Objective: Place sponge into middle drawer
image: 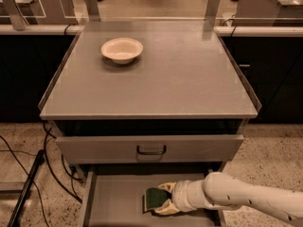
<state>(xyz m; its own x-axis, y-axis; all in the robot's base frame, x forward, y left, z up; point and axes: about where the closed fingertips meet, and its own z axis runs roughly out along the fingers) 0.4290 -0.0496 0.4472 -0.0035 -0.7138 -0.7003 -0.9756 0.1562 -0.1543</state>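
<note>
My arm (246,202) reaches in from the right at the bottom of the view. My gripper (162,199) sits inside the open middle drawer (113,207), its 2 fingers (166,187) pinching the right end of the sponge (150,200). The sponge lies dark green face up, near the centre of the drawer; I cannot tell whether it touches the grey floor. Just above is the drawer with the loop handle (151,150). Farther back, 1 white bowl (122,49) stands on the cabinet top (189,79), toward its far left.
</note>
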